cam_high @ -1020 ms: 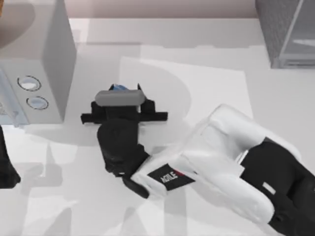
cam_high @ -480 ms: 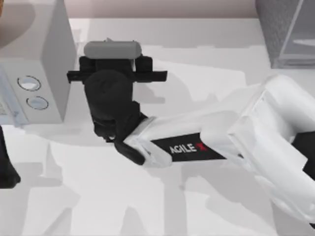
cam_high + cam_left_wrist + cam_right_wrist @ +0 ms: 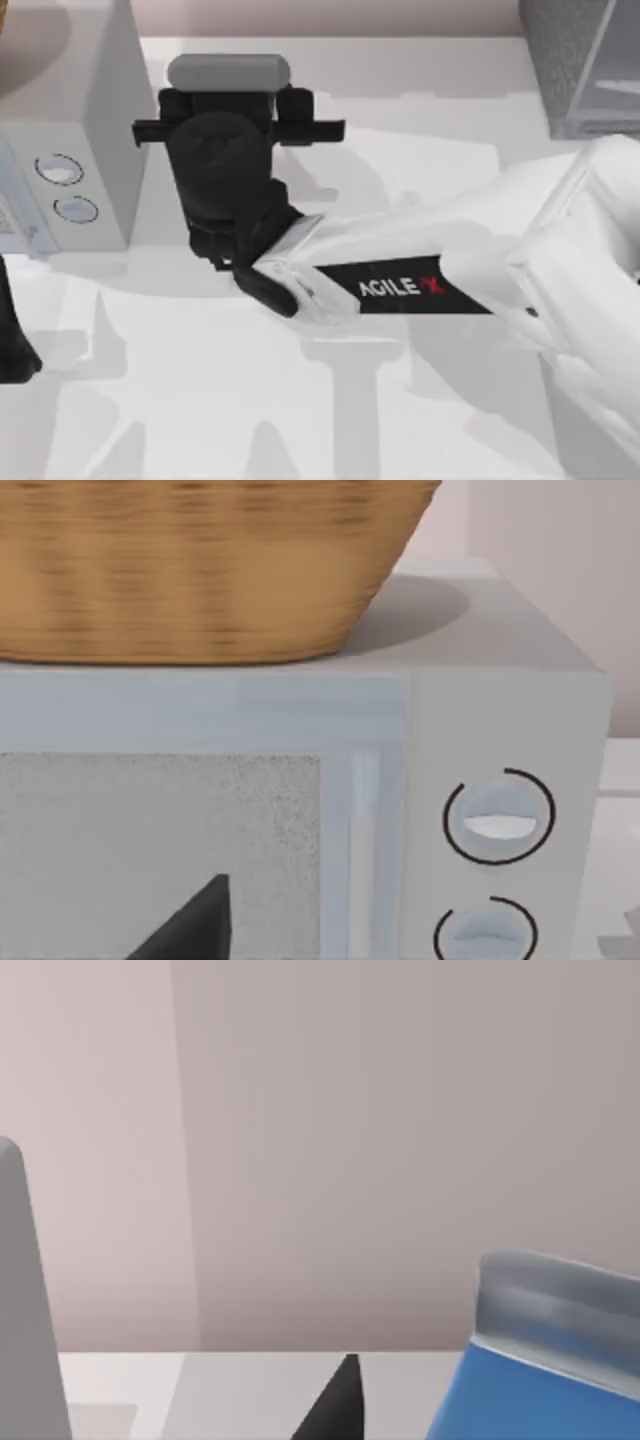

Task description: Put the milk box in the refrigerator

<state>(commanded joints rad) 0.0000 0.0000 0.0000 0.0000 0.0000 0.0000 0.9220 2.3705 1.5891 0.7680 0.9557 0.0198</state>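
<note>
- So, the right gripper [image 3: 228, 95] is seen from above at the far left of the table, just beside the microwave [image 3: 70, 150], with its camera housing covering whatever sits under it.
- The milk box [image 3: 545, 1360] is picked out in the right wrist view: a blue carton with a pale grey top, sitting right at the jaws, next to one dark fingertip [image 3: 335, 1405]. It looks upright, long axis vertical. It's judged to be gripped, though the contact itself isn't shown, so the jaws' state honestly cannot be told.
- The relation that matters: the refrigerator [image 3: 580, 65] is parked at the table's far right corner, well apart from the jaws, clear across from the carton. A long sideways carry is called for, and the right arm is plainly the one placed for it.
- The left gripper [image 3: 15, 345] is left idle at the table's left edge, facing the microwave and the basket [image 3: 200, 570] on top of it.
- Compared with a second ago, the right gripper has been lifted and pushed toward the far edge; the blue that peeked out in front of it back then is now hidden in the top view. Since half a second ago only a slight further shift is noticed.
</note>
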